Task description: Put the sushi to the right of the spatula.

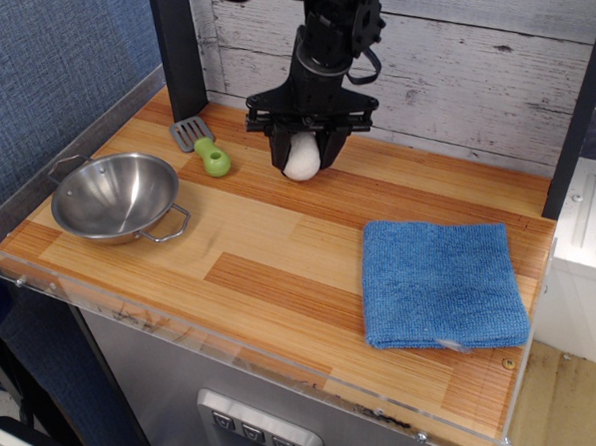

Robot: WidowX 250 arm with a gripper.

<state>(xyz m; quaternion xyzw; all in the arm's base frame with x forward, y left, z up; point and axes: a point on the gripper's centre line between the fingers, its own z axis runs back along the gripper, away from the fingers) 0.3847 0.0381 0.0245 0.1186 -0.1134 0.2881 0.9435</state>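
Near the back edge of the surface, the gripper held its fingers clamped on the sushi, which sat at or just above the wood. It was just right of the spatula, seemingly lowered there for release.
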